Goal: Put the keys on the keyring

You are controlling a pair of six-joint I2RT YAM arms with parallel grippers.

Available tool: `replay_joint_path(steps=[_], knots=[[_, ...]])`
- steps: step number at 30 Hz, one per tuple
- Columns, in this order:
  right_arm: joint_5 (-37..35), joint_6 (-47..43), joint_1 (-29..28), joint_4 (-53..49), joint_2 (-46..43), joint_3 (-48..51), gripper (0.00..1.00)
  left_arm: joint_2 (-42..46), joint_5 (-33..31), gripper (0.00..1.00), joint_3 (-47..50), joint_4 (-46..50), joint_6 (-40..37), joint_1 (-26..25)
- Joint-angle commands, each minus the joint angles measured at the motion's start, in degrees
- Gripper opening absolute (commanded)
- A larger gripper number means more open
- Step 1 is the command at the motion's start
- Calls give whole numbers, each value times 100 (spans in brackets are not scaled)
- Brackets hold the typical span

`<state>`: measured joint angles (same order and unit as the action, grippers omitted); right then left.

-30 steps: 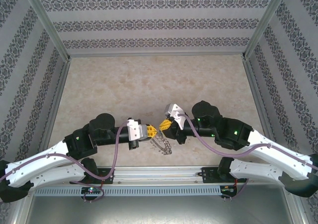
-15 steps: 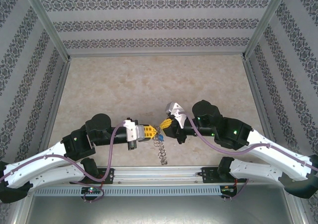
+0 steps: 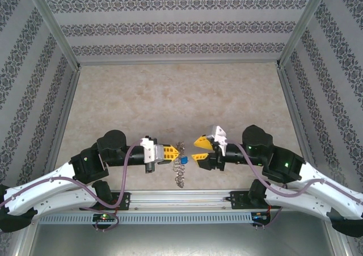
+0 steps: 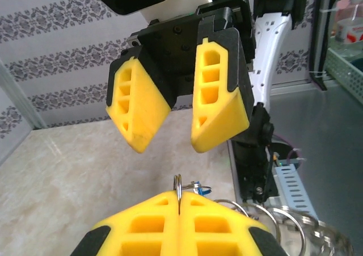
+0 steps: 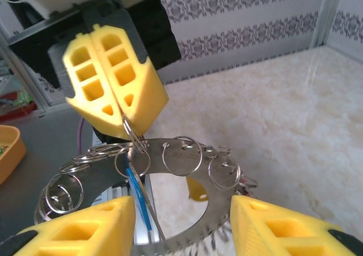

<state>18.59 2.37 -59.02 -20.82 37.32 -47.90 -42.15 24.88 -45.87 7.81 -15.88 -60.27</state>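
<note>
Between the two grippers, above the near edge of the table, the keyring hangs in the air, carried by one of its small wire loops. One blue key dangles just under the pinch, so at least one key looks threaded on. A yellow bit shows through the ring's hole. It is likely another key cap, but I can't tell whether it is attached.

The left gripper has its jaws closed tight on that loop, with the thin wire caught in the seam. My read is that it holds the ring off the table so the loops hang free and face the other arm. The right gripper sits just beside the ring with its jaws spread. Nothing is between them and it isn't touching the ring. It is probably free to bring or feed the next key.

The overhead view gives the layout: both arms meet near the front edge, and the ring shows edge-on as a thin dangling strip. The right wrist view adds the flat grey face, the wide hole, the loops fringing the rim and the exact pinch point. The left wrist view shows the wire rising from between its own closed fingers, and the right gripper's jaws head-on, apart and empty.
</note>
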Motion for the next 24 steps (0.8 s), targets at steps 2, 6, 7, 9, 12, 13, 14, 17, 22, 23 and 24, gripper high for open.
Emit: replay_joint_path(steps=[2,6,7,9,12,13,14,17,22,23,24], knots=[[357,-442,-106,532,83,107,47,30,497,0,-88,-731,414,-33],[446,-655,-190,837,118,86,46,-22,654,0,-63,-833,554,-37],[504,-681,-213,923,124,96,46,-45,666,0,-69,-838,572,-37],[652,-718,-261,1065,127,135,46,-56,650,0,-75,-857,589,-37],[789,-745,-315,1150,176,188,45,-56,654,0,-79,-862,595,-37],[814,-744,-328,1167,194,214,45,-56,649,0,-74,-854,596,-37],[837,-732,-328,1175,230,232,45,-58,645,0,-63,-854,586,-35],[892,-721,-335,1196,304,250,41,-74,640,0,-54,-842,588,-28],[848,-789,-336,1207,406,212,31,-69,636,0,-50,-846,592,-29],[840,-810,-329,1218,421,211,29,-78,654,0,-46,-841,596,-29],[816,-824,-337,1226,440,205,27,-86,652,0,-61,-839,595,-29]])
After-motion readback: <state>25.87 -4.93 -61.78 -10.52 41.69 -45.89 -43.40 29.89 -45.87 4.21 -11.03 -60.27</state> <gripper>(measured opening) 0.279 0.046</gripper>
